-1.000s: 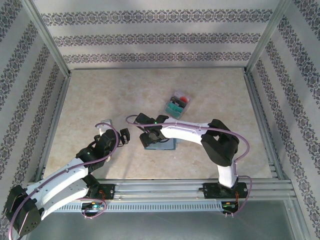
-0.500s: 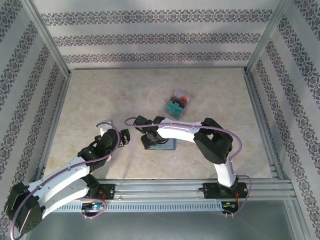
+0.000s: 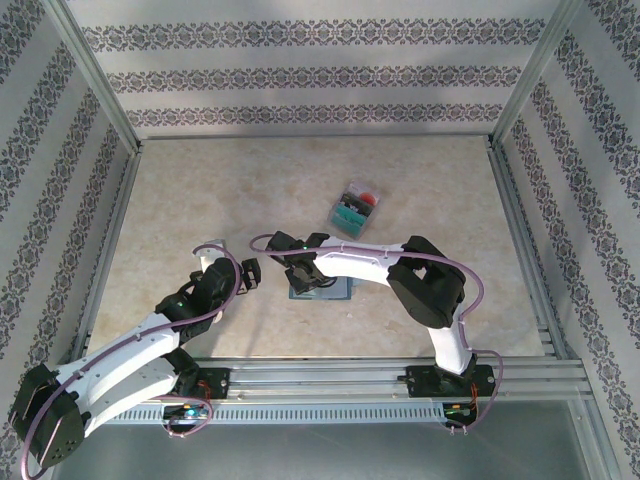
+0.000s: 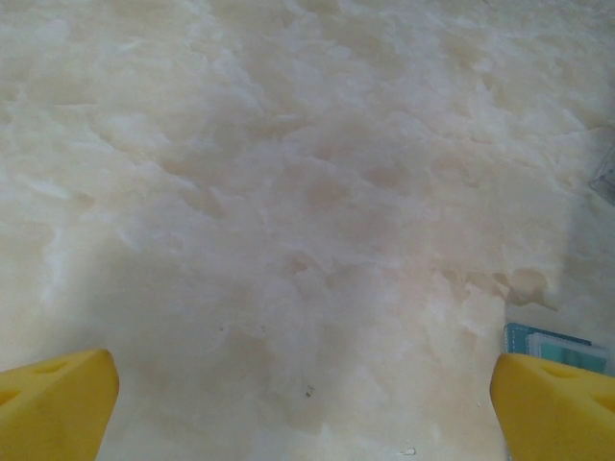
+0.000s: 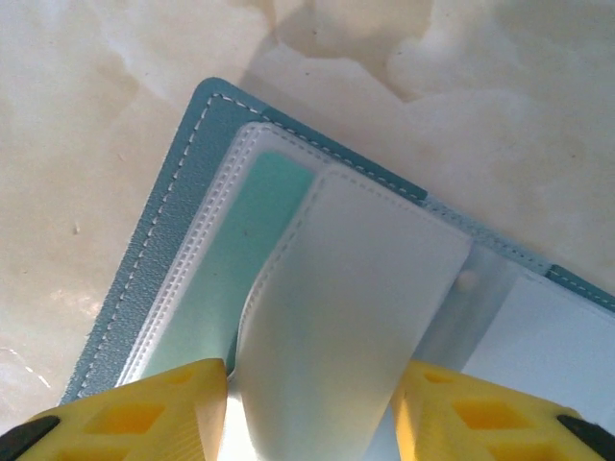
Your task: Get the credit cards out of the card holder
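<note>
We see the flat slate blue-grey stitched card holder (image 5: 144, 259) lying open on the pale marbled counter (image 3: 200, 180), near the front edge and about midway between the two arms. From the right wrist its look is plain. It has a grained cover with pale stitching along the border, and clear ribbed plastic sleeves fixed inside. One thin mint-teal plastic credit card (image 5: 255, 250) sits in the sleeve nearest the cover. Over it a cloudy clear plastic sleeve flap (image 5: 356, 307) curls up toward the camera, between the yellow fingers (image 5: 144, 413) of the right hand (image 5: 312, 389). The fingers stand partly apart, one at each side edge of that flap, and we cannot tell whether they pinch it.

The overhead view gives what the wrist cannot. A small clear plastic box of cards (image 3: 352, 208), teal, red and dark, lies farther back on the counter, well apart from the card holder. The white and black right arm (image 3: 400, 262) bends over the card holder and covers most of it.

From the left wrist we see the left hand (image 4: 303, 379) spread wide over bare counter, holding nothing. Just above one of its yellow fingers a small teal-edged flat corner (image 4: 553, 344) peeps in, and we cannot tell what it is.
</note>
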You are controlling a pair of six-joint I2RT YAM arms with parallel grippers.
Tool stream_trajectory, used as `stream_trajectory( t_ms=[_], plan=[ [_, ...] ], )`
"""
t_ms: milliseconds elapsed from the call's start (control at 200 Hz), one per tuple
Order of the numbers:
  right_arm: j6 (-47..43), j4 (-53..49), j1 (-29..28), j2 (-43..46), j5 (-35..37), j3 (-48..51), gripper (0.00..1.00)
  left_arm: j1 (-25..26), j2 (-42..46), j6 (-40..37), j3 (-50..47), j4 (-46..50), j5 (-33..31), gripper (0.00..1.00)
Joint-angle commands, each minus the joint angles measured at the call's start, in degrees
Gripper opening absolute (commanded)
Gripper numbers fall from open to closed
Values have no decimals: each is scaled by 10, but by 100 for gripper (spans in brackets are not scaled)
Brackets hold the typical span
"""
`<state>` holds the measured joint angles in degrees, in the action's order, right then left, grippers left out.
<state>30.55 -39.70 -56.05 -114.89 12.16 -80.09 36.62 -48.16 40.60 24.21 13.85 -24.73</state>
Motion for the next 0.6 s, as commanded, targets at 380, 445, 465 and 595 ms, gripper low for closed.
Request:
stream_trajectory(
  t_ms=[380,445,465,595],
  plan=[
    [27,-36,15,78,81,59,50,-10,5,-5,11,6,7,99],
    [30,-32,21,87,79,72,50,-10,4,-7,13,6,9,99],
    [31,-32,23,89,77,76,50,-10,3,-7,13,6,9,99],
    [37,-22,31,100,68,98,49,-10,-2,-11,17,1,19,99]
  ],
)
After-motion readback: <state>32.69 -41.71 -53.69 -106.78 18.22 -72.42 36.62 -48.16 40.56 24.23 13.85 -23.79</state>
